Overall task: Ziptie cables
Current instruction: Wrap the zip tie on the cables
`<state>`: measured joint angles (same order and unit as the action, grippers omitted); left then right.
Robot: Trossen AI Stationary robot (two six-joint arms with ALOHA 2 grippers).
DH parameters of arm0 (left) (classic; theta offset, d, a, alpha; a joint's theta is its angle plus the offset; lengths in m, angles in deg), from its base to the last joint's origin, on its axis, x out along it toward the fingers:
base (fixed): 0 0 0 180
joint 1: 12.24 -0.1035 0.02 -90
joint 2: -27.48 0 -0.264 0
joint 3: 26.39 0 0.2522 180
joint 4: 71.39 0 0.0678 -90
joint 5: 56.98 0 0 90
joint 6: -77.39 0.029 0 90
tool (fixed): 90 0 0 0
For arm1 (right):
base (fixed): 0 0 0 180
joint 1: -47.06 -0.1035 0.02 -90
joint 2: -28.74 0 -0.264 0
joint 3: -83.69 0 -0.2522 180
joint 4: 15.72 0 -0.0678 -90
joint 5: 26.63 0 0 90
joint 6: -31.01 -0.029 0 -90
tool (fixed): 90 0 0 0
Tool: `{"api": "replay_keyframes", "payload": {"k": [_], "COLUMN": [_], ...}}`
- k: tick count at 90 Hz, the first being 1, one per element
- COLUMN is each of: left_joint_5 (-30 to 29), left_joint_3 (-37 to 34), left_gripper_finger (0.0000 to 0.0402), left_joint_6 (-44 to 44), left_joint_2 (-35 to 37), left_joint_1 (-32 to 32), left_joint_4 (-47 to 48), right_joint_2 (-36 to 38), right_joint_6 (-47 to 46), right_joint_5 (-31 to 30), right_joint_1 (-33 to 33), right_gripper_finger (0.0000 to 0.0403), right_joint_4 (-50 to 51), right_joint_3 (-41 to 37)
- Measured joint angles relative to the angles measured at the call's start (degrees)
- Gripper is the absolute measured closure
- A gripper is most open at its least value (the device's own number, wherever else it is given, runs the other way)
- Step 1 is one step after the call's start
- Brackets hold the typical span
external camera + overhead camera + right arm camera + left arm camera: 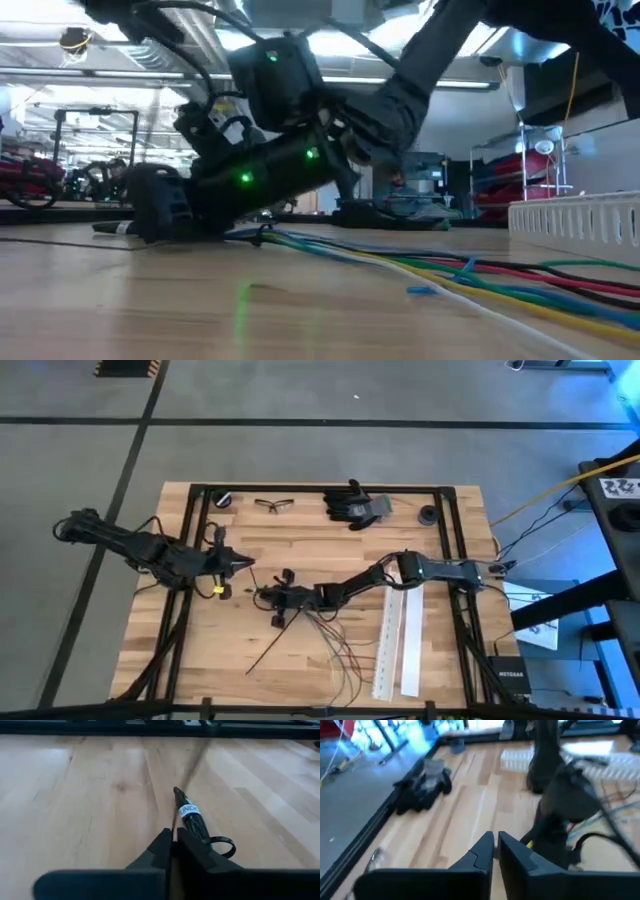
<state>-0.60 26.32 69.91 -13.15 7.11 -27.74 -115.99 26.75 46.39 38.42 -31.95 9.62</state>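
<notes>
High view showed the right gripper (270,598) low at mid-table over the gathered end of the cables (335,645), which fanned out toward the near edge, while the left gripper (243,563) waited just beside, above the table (300,530); one white perforated strip, one plain white strip, one pair of gloves (352,503) and one pair of safety glasses (274,504) lay apart. Low view had several coloured cables (480,275) running across the wood from under the dark arm; I could not count them exactly. Left wrist view showed its fingers (485,851) nearly pressed together, holding the end of a thin black strand. Right wrist view showed its fingers (164,851) pinched on one thin strand, with a black bundled end (192,820) bearing one white label beyond. Judged well, the step needed the bundle kept tight and steady while the tie was drawn.
</notes>
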Motion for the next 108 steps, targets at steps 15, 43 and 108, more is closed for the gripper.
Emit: {"api": "replay_keyframes", "payload": {"k": [15,43,108], "left_joint_5": [1.06,6.03,-3.95], "left_joint_3": [3.47,6.87,-32.95], "left_gripper_finger": [0.0314,0.0259,0.0259], "left_joint_6": [-6.24,-25.08,-36.87], "left_joint_2": [-0.01,0.5,-8.12], "left_joint_1": [0.37,6.2,12.97], "left_joint_4": [6.87,25.85,-23.78], "right_joint_2": [5.95,24.03,14.59], "right_joint_6": [0.0,4.7,-5.81], "right_joint_5": [-0.02,-0.37,11.47], "right_joint_1": [-0.02,0.0,1.58], "right_gripper_finger": [0.0301,0.0242,0.0261], "right_joint_4": [12.64,33.84,12.58], "right_joint_3": [2.11,-0.84,-17.28]}}
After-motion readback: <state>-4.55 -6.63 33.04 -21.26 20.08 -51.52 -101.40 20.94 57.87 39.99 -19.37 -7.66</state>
